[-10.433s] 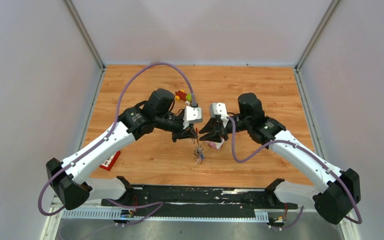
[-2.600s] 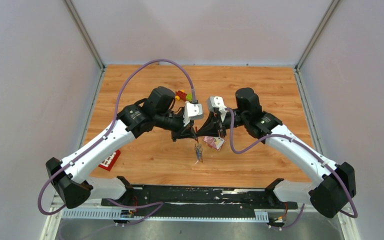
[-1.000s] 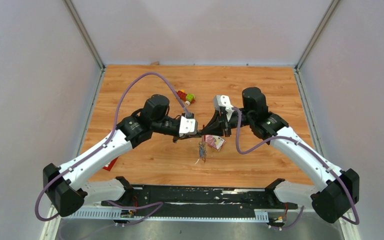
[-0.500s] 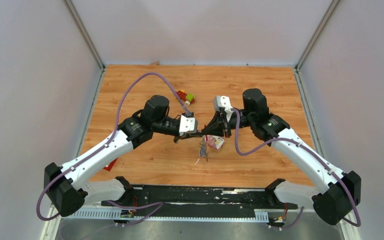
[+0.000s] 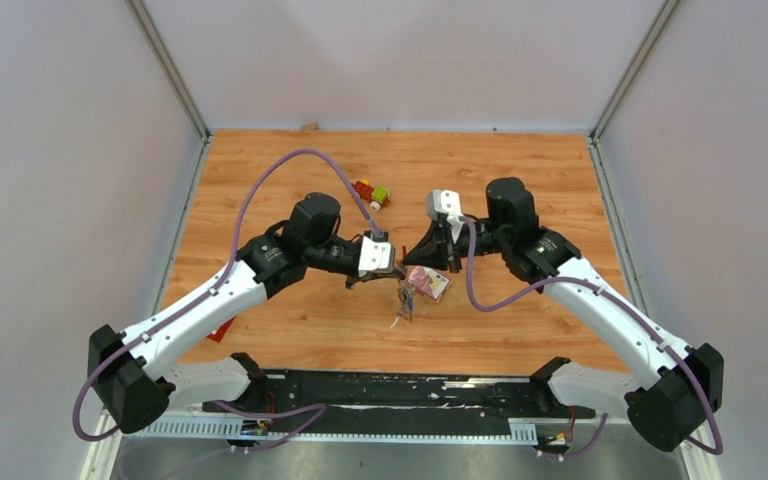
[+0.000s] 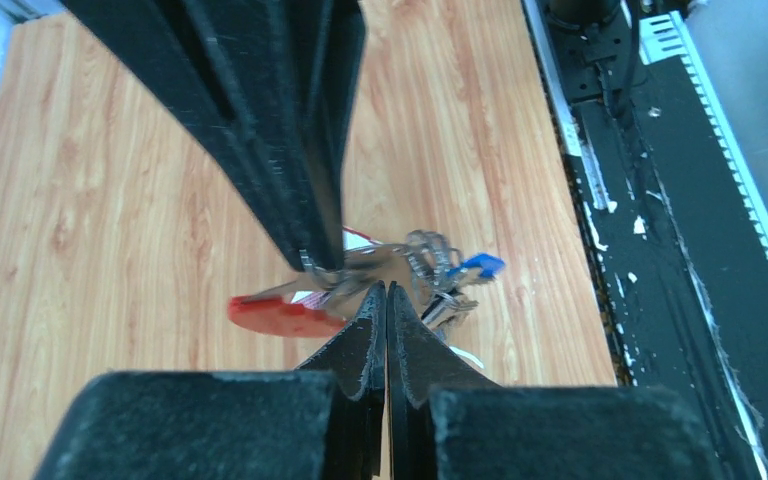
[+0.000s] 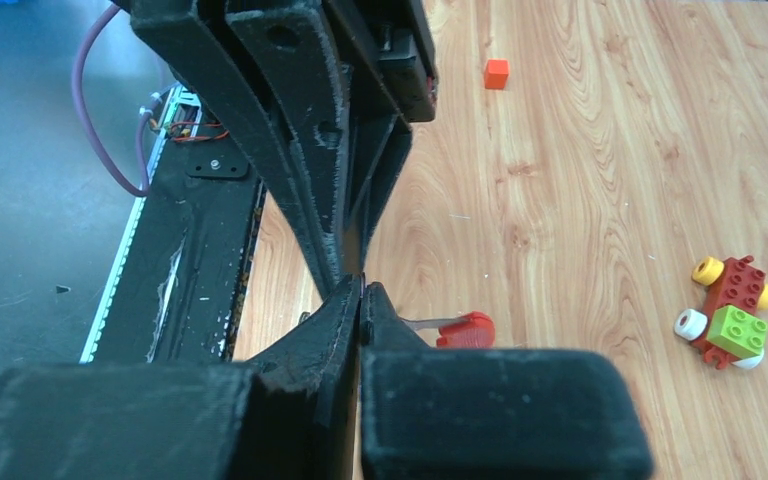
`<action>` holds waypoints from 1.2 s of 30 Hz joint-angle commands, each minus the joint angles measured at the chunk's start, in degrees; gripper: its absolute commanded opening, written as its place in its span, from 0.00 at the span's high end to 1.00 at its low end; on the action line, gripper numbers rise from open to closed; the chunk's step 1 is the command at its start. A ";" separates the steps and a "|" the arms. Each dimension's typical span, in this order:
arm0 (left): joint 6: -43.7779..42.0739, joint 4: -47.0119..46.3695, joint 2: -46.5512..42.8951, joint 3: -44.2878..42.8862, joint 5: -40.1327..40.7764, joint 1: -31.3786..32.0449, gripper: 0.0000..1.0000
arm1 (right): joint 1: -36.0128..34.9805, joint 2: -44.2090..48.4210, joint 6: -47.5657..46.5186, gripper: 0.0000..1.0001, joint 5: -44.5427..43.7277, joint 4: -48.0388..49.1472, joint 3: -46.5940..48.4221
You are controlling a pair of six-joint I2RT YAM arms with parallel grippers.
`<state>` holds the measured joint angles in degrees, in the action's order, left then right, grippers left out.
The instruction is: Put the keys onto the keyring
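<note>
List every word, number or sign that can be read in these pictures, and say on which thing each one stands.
No text can be read in any view.
pink foil packet: any print is too small and blurred to read.
red flat piece: mostly hidden, and no marks can be made out.
toy car: no lettering shows.

We observe a wood-grain bench [image 5: 290,170] enclosed on three sides by plain, pale lilac-grey walls [image 5: 400,60] that meet at aluminium corner posts [image 5: 168,70], with a black mounting rail [image 5: 400,385] along the near edge, a grey metal sheet [image 5: 400,460] below it, and even, diffuse lighting.
</note>
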<state>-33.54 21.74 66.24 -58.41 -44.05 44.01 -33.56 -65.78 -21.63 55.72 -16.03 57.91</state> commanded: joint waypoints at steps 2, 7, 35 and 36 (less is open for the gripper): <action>-3.18 2.88 -0.12 0.34 -3.17 0.57 1.00 | 0.33 1.53 -1.05 1.00 0.02 3.65 0.98; -3.02 2.81 0.03 -0.58 -1.38 0.60 0.86 | 0.32 1.77 -1.52 1.00 0.76 3.69 0.40; 2.20 -4.78 0.99 -3.39 -8.38 -1.43 0.73 | 1.55 0.31 -6.28 1.00 6.54 -0.41 0.83; 2.32 -5.00 0.99 -3.23 -8.29 -1.39 0.75 | 1.54 0.28 -6.25 1.00 6.46 -0.45 0.80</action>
<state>-32.49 19.44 67.35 -59.92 -48.88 42.70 -32.40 -65.58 -26.70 60.40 -17.32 57.89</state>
